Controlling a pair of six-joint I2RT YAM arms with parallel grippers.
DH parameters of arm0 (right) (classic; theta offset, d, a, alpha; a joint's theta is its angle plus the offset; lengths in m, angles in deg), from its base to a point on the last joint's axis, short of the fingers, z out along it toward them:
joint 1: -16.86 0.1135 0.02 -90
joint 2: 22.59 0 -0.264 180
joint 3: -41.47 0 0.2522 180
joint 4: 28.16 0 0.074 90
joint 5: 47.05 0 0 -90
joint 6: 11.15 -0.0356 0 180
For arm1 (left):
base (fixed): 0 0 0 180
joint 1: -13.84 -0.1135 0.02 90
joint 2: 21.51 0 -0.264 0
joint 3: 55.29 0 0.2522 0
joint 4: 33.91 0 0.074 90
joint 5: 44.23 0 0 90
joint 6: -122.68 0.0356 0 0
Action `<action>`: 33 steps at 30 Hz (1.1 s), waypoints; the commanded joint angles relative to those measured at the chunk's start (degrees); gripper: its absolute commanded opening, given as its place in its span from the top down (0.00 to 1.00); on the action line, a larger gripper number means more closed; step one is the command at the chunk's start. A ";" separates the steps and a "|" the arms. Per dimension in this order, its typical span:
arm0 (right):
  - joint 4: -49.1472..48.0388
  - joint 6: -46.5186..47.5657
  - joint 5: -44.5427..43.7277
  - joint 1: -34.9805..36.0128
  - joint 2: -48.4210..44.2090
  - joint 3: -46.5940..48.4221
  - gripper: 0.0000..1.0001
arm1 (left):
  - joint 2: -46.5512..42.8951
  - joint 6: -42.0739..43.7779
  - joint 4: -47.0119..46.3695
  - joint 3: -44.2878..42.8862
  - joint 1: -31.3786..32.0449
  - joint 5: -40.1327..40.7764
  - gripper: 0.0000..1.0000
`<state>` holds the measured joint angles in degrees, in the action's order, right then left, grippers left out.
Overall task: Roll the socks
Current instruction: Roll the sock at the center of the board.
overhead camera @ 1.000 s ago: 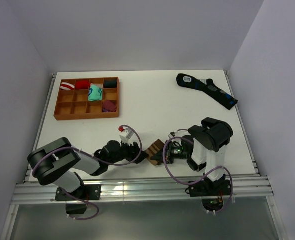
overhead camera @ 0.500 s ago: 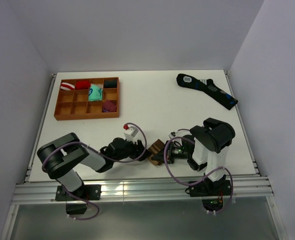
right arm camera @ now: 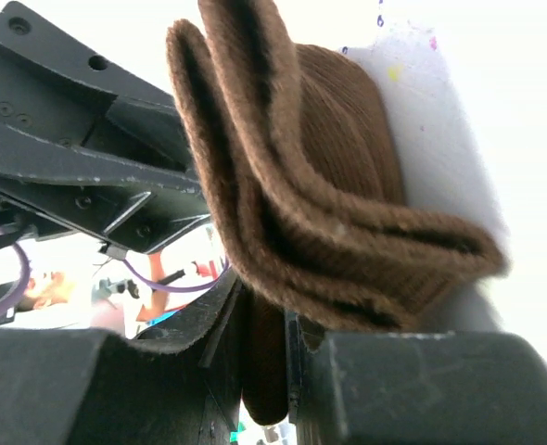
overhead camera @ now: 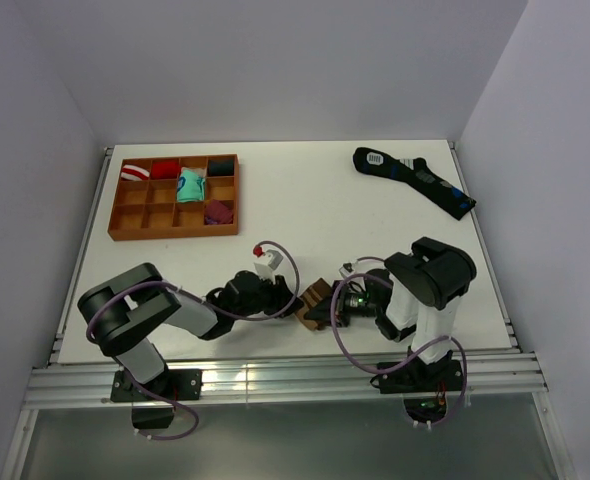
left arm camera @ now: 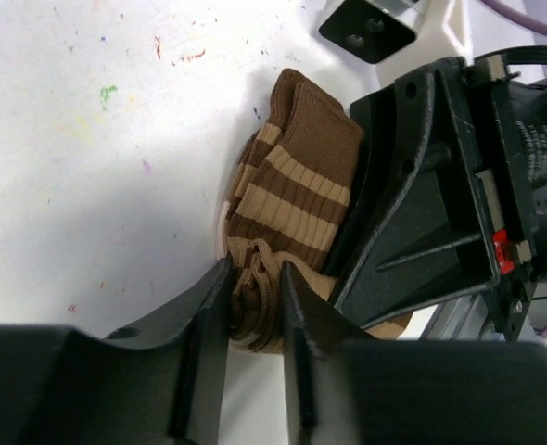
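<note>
A brown sock with tan stripes (overhead camera: 312, 297) lies bunched near the table's front edge between both grippers. My left gripper (overhead camera: 291, 301) is shut on its rolled tan end (left arm camera: 255, 297); the striped part (left arm camera: 297, 190) folds away beyond the fingers. My right gripper (overhead camera: 325, 308) is shut on the sock's brown folded layers (right arm camera: 292, 185) from the other side, and shows as a black body in the left wrist view (left arm camera: 431, 185). A dark blue patterned sock (overhead camera: 413, 179) lies flat at the back right.
An orange wooden divider tray (overhead camera: 122, 226) stands at the back left, holding several rolled socks: red-white, red, teal, dark, purple. White walls enclose the table. The table's front rail (overhead camera: 275, 378) runs close in front of both grippers.
My left gripper has slid right along the table and closed in on the brown sock beside the right gripper. The right gripper has barely moved.
</note>
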<state>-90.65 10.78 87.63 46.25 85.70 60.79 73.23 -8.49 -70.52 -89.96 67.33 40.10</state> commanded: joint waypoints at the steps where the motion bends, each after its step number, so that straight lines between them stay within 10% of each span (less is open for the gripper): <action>1: 12.25 5.75 -4.07 -0.38 -2.28 -1.43 0.87 | 1.33 0.39 10.62 -3.52 0.03 3.65 0.75; 18: 57.94 24.12 -22.70 -0.03 -35.85 5.95 0.52 | 1.50 1.44 45.71 -17.06 0.21 9.20 0.94; 27: 64.38 29.22 -36.06 5.49 -61.85 5.15 0.50 | 0.97 1.88 52.11 -18.29 0.29 6.29 0.94; 33: 64.03 33.27 -47.29 18.21 -61.80 8.84 0.50 | -0.87 2.49 57.21 -19.52 0.29 6.20 0.94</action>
<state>-27.83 40.24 49.49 59.23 22.69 66.06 71.90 -8.66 -28.29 -110.55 67.75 44.93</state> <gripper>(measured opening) 0.503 0.281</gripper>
